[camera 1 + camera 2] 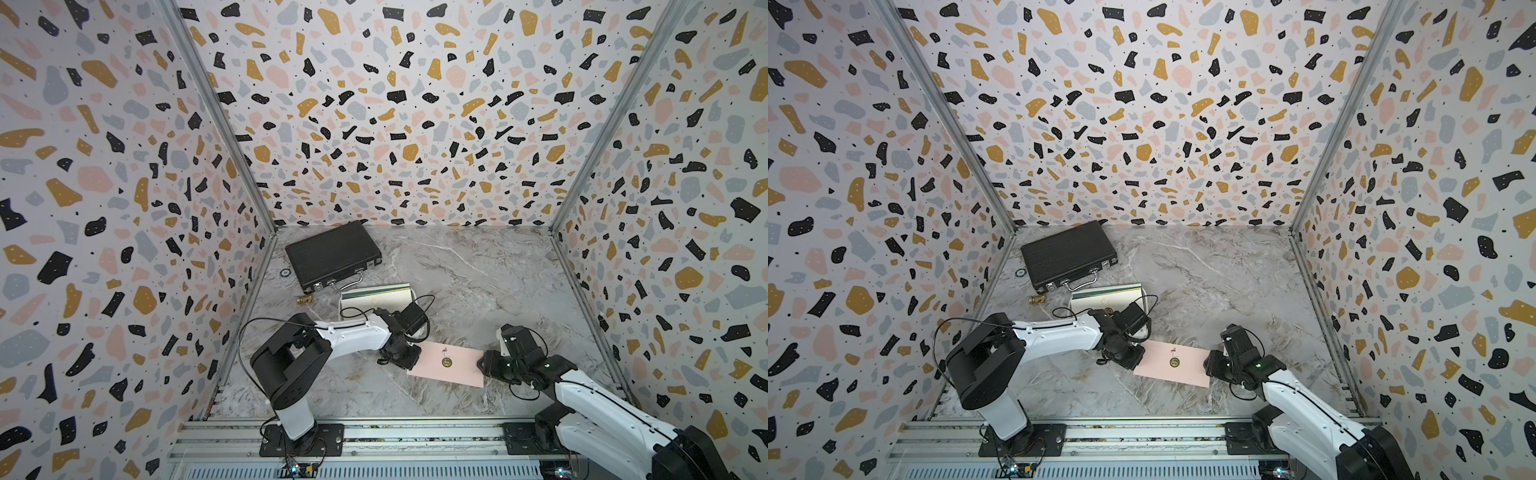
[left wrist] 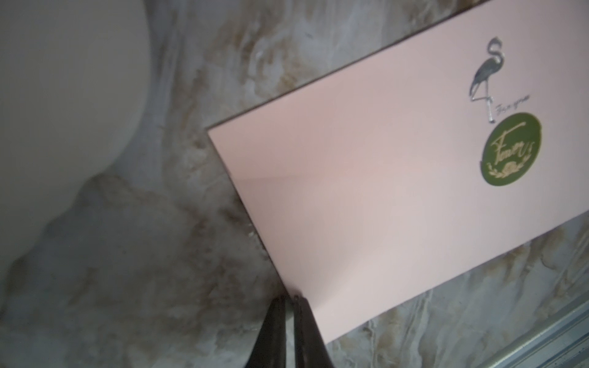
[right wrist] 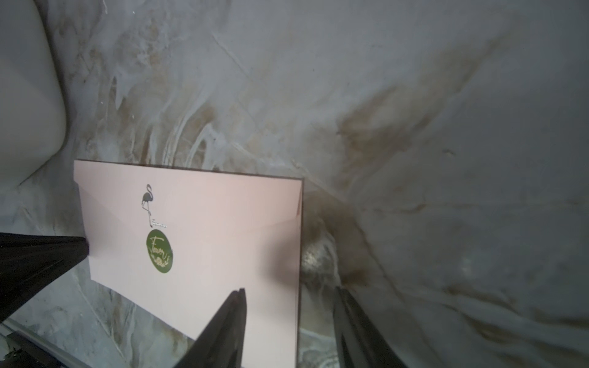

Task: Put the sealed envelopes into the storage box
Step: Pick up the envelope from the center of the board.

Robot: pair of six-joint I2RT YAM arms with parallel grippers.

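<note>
By pink envelope, L jaws pinching edge, R jaws open

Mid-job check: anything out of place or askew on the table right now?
Two small strays: a brass fitting and a round disc lie loose on the marble table near the black ribbed briefcase. The pink paper envelope looks undamaged, its end pinched by the left gripper.
</note>
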